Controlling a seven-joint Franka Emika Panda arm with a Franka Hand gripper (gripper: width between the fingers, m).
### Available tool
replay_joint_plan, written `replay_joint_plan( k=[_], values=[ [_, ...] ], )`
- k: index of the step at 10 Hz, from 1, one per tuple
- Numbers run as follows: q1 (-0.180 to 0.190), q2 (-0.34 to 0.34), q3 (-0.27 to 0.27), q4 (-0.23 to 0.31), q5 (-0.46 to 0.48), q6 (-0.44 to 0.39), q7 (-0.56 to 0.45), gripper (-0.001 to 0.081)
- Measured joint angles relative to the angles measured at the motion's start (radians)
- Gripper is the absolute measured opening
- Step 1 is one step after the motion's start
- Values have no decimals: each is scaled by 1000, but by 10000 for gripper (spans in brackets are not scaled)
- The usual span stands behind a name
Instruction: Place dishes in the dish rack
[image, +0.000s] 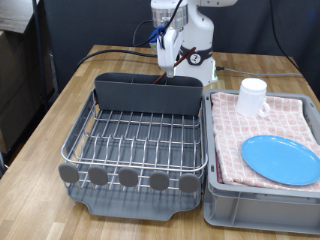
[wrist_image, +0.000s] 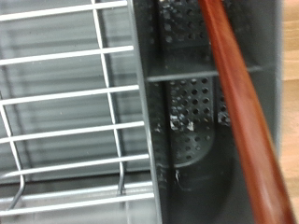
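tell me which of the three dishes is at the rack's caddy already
The wooden spoon: it slants over the dark caddy below the gripper. The white cup and blue plate sit on the checked cloth.

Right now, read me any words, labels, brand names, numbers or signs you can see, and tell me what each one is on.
None: no readable text shows in either view.
Dish rack, utensil caddy, white cup, blue plate, pink checked cloth: no lettering visible.
Grey bin: plain walls.
Wooden spoon over the caddy: bare wood.
Gripper and arm: no marking can be made out at this size.
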Motion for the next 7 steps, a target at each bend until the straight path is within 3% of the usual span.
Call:
replay_joint_plan(
  k=[4,7],
  values=[
    [-1,-76,45,25,-2,-98,28,803],
    [22,-111,119,53,0,-129,38,803]
  ],
)
